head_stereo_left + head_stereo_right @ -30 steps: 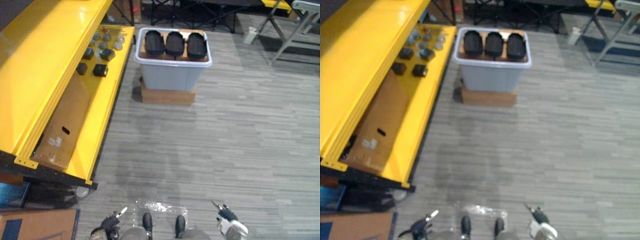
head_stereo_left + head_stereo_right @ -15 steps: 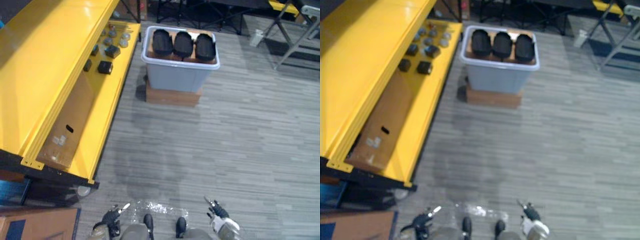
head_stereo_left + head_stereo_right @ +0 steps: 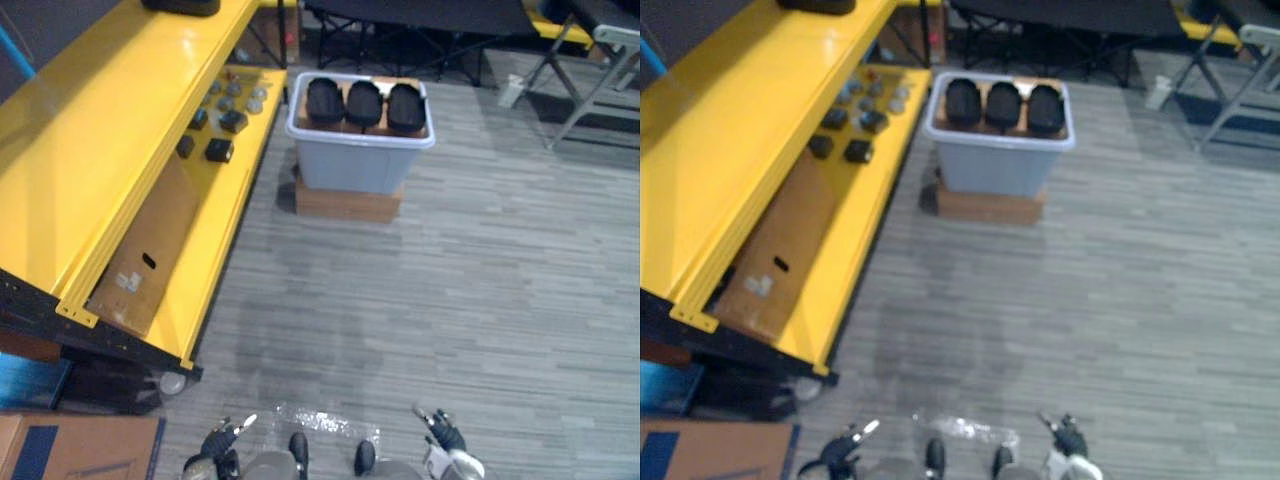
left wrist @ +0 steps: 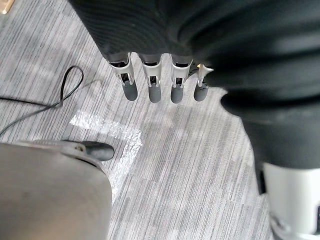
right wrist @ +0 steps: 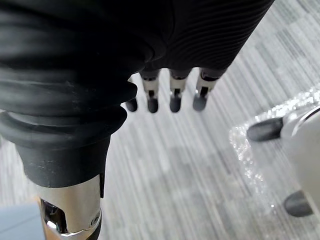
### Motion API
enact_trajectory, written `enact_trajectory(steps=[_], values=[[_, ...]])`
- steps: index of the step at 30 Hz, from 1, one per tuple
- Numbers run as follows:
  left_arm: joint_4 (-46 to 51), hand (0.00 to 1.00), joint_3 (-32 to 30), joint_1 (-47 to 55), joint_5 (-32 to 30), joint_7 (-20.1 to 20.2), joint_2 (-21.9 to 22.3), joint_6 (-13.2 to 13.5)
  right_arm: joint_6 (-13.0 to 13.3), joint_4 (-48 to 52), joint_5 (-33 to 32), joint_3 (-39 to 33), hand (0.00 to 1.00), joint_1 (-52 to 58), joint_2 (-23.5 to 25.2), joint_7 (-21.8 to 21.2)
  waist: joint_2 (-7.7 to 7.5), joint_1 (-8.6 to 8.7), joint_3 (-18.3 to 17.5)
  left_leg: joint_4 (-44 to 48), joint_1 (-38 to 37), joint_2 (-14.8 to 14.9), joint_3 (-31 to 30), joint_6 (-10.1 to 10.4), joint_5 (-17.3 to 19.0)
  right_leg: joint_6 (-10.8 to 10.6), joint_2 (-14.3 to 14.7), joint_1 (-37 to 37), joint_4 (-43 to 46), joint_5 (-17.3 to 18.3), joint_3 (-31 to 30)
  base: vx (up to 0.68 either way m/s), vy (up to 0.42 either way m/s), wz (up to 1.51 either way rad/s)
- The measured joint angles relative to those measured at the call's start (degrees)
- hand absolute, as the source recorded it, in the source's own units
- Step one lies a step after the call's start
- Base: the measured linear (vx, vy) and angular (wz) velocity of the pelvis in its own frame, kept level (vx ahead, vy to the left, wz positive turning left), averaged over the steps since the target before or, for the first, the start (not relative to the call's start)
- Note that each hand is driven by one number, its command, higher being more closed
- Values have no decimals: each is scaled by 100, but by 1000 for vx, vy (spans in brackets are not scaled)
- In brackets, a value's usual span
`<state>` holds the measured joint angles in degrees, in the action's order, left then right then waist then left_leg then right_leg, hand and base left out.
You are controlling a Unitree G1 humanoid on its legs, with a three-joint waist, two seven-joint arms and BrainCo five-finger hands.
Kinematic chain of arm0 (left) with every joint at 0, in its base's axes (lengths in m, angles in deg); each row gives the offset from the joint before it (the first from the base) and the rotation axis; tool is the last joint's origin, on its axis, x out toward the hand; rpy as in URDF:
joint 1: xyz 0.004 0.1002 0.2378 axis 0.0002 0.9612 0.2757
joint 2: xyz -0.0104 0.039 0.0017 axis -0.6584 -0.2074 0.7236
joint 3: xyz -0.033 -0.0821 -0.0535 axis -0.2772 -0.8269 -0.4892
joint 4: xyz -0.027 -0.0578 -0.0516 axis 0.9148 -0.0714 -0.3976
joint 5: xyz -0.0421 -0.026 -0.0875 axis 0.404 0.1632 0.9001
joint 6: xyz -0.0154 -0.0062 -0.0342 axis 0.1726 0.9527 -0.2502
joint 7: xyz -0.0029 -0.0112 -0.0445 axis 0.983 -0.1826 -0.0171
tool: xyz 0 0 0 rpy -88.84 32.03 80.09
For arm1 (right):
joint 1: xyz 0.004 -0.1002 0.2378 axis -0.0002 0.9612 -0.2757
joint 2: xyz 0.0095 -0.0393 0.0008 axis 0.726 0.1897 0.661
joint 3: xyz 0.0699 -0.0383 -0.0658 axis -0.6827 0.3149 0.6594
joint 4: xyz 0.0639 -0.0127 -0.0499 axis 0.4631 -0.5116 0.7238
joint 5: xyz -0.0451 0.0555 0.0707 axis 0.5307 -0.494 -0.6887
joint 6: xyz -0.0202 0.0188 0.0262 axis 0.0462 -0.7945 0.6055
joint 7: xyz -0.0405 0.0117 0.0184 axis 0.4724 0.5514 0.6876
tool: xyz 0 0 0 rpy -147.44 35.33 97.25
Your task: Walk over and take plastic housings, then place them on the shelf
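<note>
Three black plastic housings lie side by side in a pale grey bin, which stands on a low brown box on the floor ahead. The yellow shelf runs along the left, and another black housing lies on its top level at the far end. My left hand and right hand hang low at the bottom edge, far from the bin. In the wrist views the left fingers and right fingers hang straight over the floor, holding nothing.
Small black and silver parts sit on the shelf's lower level beside a brown cardboard sheet. A cardboard box stands at the lower left. Dark folding frames line the back. Shiny tape marks the floor.
The whole picture has shifted as the camera moved, so more of the shelf's top shows and the bin looks slightly smaller. Both hands still hang open at my sides.
</note>
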<state>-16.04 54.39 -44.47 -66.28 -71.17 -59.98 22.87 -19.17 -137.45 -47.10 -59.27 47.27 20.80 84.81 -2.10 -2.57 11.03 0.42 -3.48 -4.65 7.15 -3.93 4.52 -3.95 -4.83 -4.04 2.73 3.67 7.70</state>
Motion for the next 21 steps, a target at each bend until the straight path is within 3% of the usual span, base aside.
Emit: enact_trajectory(steps=[5,8,11,12,14,16,20,21], values=[[-17,0,-241,253,51,-32,-65,-189,-11,-2,-5,-1,0,64,29,-161,-227,-41,-95,8,-48,-6,128,-26,23,-57,-20,-13,-22,-34,-81,1,14,-9],[-23,0,-338,292,54,-15,-86,-237,-51,33,-6,-12,0,87,54,-271,-346,-66,-125,261,-61,43,175,-77,243,-153,-9,-48,162,-90,-154,27,47,-10],[-7,0,-310,207,77,-34,-51,-97,-257,35,179,-13,0,231,80,-472,-152,-14,-9,756,-162,353,163,-136,570,-313,209,5,804,-262,-165,-27,98,-1],[17,0,-199,145,88,-44,-45,0,-335,53,225,-124,0,306,131,-556,-143,14,-28,958,-140,483,133,-130,730,-214,307,67,868,-182,-167,-95,111,-4],[48,0,-89,16,88,-45,-112,91,-412,29,237,-185,0,299,130,-618,-159,9,-22,1229,-16,648,129,-104,911,-225,428,207,746,-103,-170,-105,67,-6],[200,0,-89,-257,88,-126,-86,92,-552,11,224,-437,0,313,142,-725,-157,15,-21,1600,213,844,46,-70,1128,-213,538,596,616,-113,-153,-10,36,7],[303,0,-111,-409,93,-301,-29,-35,-659,2,207,-696,0,555,161,-908,-159,-1,-23,1977,197,889,-84,81,1489,-89,569,696,746,-155,-131,144,-18,20],[353,0,-197,-332,104,-400,-6,-139,-658,5,195,-740,0,581,174,-974,-159,-18,-23,2087,143,850,-60,132,1678,50,564,719,969,-60,-123,191,-64,-4]])
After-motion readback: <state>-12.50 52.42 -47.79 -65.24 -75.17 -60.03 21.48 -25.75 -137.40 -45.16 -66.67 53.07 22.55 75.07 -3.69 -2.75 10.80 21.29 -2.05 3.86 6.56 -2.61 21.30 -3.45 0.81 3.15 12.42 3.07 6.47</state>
